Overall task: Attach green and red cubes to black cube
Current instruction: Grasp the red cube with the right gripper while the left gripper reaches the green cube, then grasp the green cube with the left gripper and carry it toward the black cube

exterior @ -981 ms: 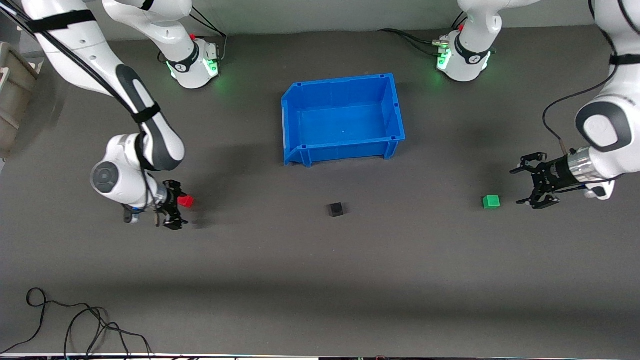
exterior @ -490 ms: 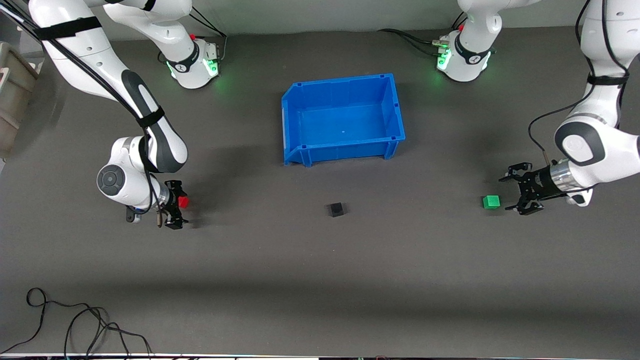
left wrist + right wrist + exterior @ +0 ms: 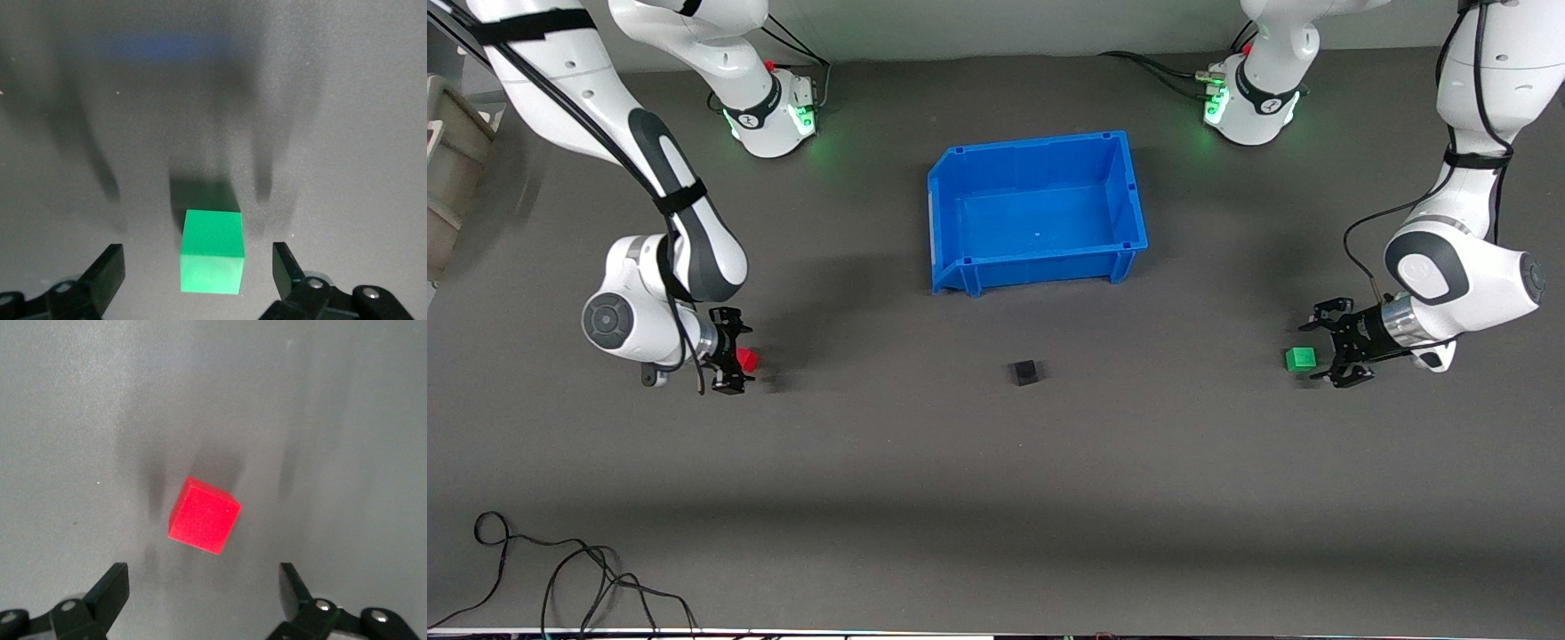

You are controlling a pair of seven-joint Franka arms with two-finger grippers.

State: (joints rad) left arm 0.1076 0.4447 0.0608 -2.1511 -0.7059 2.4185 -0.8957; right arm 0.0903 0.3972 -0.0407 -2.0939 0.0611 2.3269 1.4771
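The black cube [image 3: 1024,372] sits on the table, nearer the front camera than the blue bin. The green cube [image 3: 1300,358] lies toward the left arm's end of the table; in the left wrist view it [image 3: 212,260] sits between the open fingers. My left gripper [image 3: 1327,345] is open, low beside it, not touching. The red cube [image 3: 747,359] lies toward the right arm's end; in the right wrist view it [image 3: 203,515] lies just ahead of the open fingertips, turned at an angle. My right gripper [image 3: 729,351] is open, beside it.
A blue bin [image 3: 951,191] stands empty in the middle of the table, farther from the front camera than the black cube. A black cable [image 3: 551,569] lies at the table's near edge toward the right arm's end.
My left gripper has moved toward the green cube, which now lies between its open fingers. My right gripper has shifted a little at the red cube. The red cube has shifted a little; the other cubes have not moved.
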